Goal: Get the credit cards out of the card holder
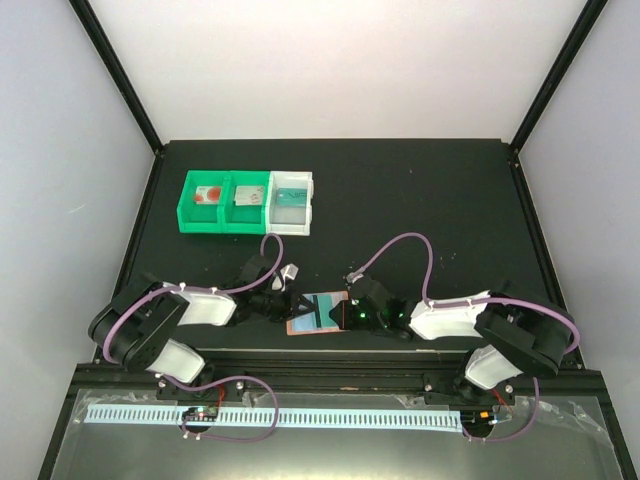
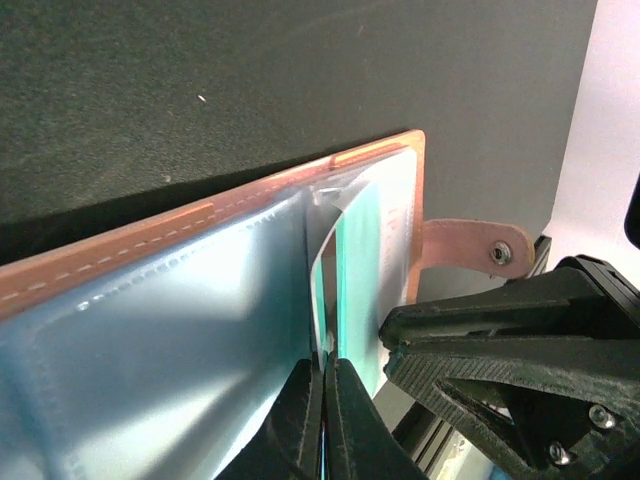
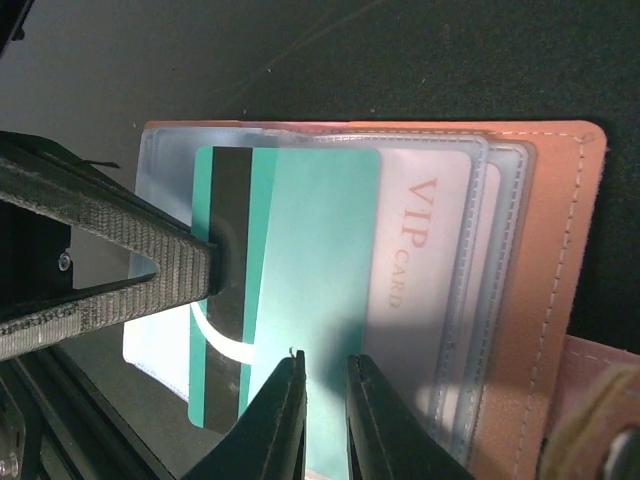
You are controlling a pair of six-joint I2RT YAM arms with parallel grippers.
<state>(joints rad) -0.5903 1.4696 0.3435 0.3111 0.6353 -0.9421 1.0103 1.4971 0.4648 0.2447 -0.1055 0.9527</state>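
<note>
You see the card holder (image 1: 298, 327) at 6 o'clock on the table (image 1: 420, 200); your left claw (image 2: 322, 385), at its 9, pinches its sleeve edge; your right claw (image 3: 325, 380), at 3, sits nearly closed over the teal card (image 3: 310, 260), grip unclear

Far ahead of my left claw (image 2: 322, 374), slightly leftward, green bins (image 1: 186, 212) adjoin a white bin (image 1: 310, 200) on the black table (image 1: 420, 190).

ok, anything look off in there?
Only one thing: inside the card holder, a clear sleeve curls up off the flat stack right at the left jaws, beside the teal card. Nothing spilled or broken.
</note>
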